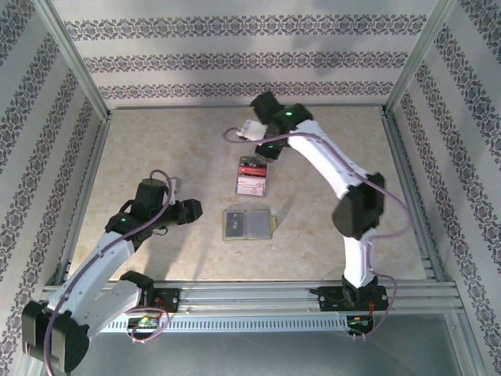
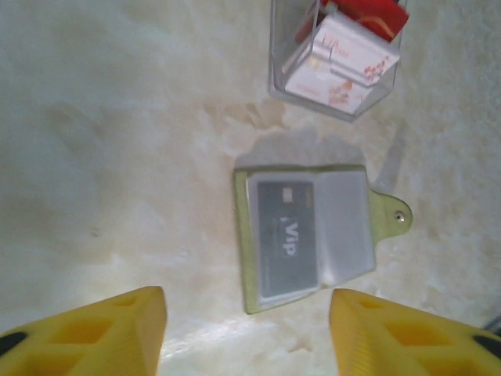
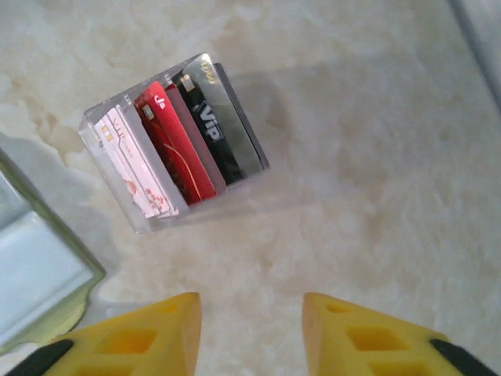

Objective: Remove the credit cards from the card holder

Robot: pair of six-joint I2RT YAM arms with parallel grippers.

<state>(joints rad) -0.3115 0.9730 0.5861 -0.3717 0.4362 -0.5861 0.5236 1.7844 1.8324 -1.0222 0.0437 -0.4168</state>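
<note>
The olive-green card holder (image 1: 249,224) lies open on the table, its snap tab (image 2: 397,217) to the right. A grey "VIP" credit card (image 2: 286,239) sits in its left translucent pocket; the right pocket (image 2: 344,227) looks empty. My left gripper (image 2: 246,333) hovers just short of the holder's near edge, open, with nothing between its yellow fingers. In the top view the left gripper (image 1: 190,210) is to the left of the holder. My right gripper (image 3: 250,329) is open and empty over bare table beside the clear tray (image 3: 102,129). A red card (image 3: 176,153), a black VIP card (image 3: 215,133) and white cards (image 3: 129,168) stand in that tray.
The clear tray (image 1: 252,178) stands just beyond the card holder, with the right gripper (image 1: 264,150) at its far end. A corner of the holder (image 3: 35,270) shows at the left of the right wrist view. Aluminium frame rails (image 1: 250,294) border the table.
</note>
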